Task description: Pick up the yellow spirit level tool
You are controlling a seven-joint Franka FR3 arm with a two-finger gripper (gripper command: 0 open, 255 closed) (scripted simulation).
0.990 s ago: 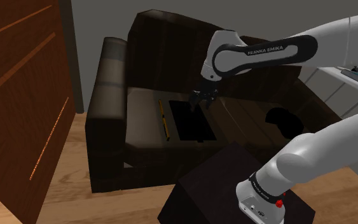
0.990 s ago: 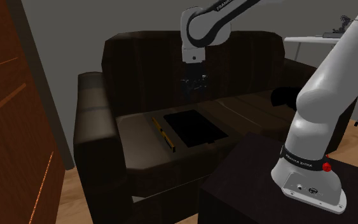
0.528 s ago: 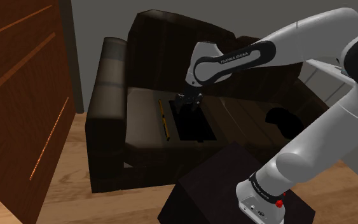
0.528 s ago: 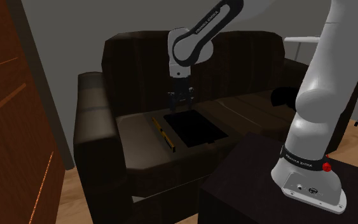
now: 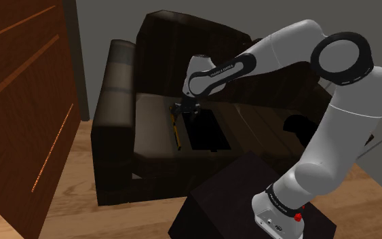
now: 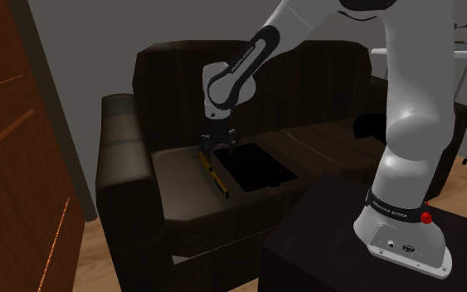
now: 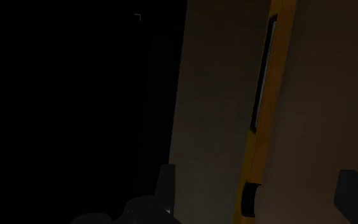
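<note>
Now gripper (image 6: 214,143) is hovering low over the yellow spirit level (image 7: 264,108) lying on the sofa cushion (image 5: 152,136), fingers spread apart, straddling it, not touching.

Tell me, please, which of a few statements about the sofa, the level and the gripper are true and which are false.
1. The yellow spirit level lies flat on the seat of the dark sofa. True.
2. The gripper is shut on the level and holds it in the air. False: in the wrist view the fingers stand apart on either side of the level, which lies on the seat.
3. A flat black rectangle lies on the seat next to the level. True.
4. The level rests on top of that rectangle. False: it lies beside it, on the seat itself.
5. The robot's stand is a white box. False: it is dark.
</note>
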